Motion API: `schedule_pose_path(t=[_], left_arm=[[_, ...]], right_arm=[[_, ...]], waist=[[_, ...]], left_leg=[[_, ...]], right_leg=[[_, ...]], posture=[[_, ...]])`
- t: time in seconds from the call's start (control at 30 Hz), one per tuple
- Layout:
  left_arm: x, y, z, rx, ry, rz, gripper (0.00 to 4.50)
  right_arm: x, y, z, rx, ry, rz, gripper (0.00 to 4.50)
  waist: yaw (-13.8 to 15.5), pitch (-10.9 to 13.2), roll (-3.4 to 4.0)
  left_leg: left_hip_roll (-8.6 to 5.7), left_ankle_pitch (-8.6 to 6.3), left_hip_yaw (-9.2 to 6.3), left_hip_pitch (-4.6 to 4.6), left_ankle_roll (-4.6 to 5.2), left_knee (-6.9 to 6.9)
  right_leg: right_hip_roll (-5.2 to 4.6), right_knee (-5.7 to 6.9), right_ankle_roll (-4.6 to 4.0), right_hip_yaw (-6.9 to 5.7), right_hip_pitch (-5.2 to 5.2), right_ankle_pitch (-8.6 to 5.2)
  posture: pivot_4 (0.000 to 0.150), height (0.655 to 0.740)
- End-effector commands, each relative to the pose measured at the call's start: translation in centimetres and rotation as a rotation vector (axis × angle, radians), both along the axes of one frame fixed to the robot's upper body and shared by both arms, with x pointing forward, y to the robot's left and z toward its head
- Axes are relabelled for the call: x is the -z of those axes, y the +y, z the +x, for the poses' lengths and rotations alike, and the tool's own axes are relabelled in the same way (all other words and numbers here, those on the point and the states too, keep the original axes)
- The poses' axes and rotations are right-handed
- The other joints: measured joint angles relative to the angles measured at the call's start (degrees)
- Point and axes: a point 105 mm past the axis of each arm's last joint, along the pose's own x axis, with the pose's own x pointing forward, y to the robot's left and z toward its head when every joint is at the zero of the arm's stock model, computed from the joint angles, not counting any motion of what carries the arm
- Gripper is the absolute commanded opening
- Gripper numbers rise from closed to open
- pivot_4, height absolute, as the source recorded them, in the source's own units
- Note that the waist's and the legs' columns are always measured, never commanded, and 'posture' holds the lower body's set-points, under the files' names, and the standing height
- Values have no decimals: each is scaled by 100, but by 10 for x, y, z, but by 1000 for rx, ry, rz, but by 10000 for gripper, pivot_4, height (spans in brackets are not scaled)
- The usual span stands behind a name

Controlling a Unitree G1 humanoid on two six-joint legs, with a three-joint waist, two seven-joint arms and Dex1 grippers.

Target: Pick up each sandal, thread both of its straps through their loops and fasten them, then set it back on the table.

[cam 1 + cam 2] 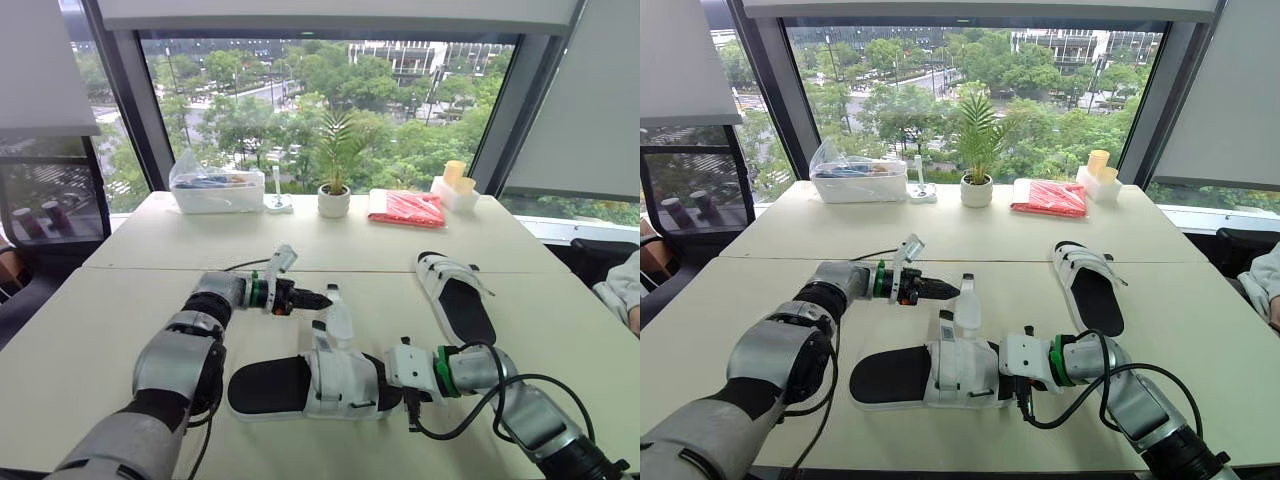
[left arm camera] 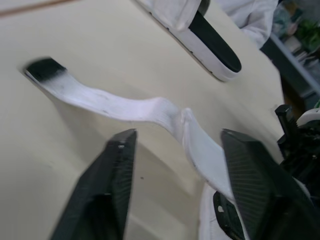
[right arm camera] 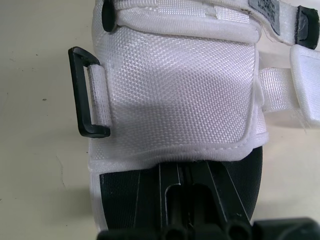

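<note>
With left gripper released, flanking loose strap rising at twelve o'clock from near sandal; right gripper at its three o'clock end, grip impossible to tell. Probably threading: next, pinch strap, steer toward black loop.

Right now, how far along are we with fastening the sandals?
Nothing looks finished yet. In hand: the near sandal lies on the table, its black loop empty and one white strap loose. The left gripper has its jaws open around that strap, and the right gripper is at the sandal's end. Left: thread and fasten the loose strap, then do the far sandal.
</note>
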Motion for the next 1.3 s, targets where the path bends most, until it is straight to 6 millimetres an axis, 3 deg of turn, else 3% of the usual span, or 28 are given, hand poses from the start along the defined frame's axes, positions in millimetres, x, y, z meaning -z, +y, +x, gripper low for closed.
schedule_pose_path(t=[0.03,0.17,0.37,0.63,0.73,0.97,1.17,1.3], left_arm=[[-11,-12,-1,30,5,-7,44385],[-9,-20,-3,23,46,-20,44385],[-8,-35,11,-126,47,-73,44385],[-10,-40,21,-251,56,-139,44385],[-8,-40,24,-284,65,-149,36417],[-5,-41,24,-298,75,-158,1515],[-9,-40,23,-291,83,-187,479],[-32,-38,21,-212,28,-272,479]], right_arm=[[25,-4,-8,0,81,-70,0],[25,-5,-6,10,74,-70,0],[27,-4,-6,15,71,-70,0],[27,-4,-6,20,69,-71,0],[28,-4,-7,21,68,-73,0],[27,-5,-5,24,62,-75,0],[27,-5,-4,28,59,-77,0],[28,-6,-3,32,58,-79,0]], waist=[[4,0,0],[2,0,0],[7,0,0],[7,0,0],[7,0,0],[7,0,0],[5,0,0],[2,0,0]], left_leg=[[0,1,0,0,-1,0],[0,2,0,1,-4,0],[0,3,0,2,-6,1],[-1,8,0,2,-15,0],[-2,9,0,3,-17,0],[-3,10,0,3,-19,0],[-3,11,0,3,-20,0],[-3,12,0,4,-21,0]], right_leg=[[0,0,0,0,1,0],[-2,2,0,1,1,0],[-16,4,0,2,0,0],[-18,11,0,3,-4,0],[-19,13,0,3,-4,1],[-19,15,0,3,-5,1],[-19,16,0,3,-5,1],[-19,17,0,3,-5,1]], posture=[[1500,7400],[1500,7400],[1500,7400],[1500,7400],[1500,7400],[1500,7400],[1500,7400],[1500,7400]])
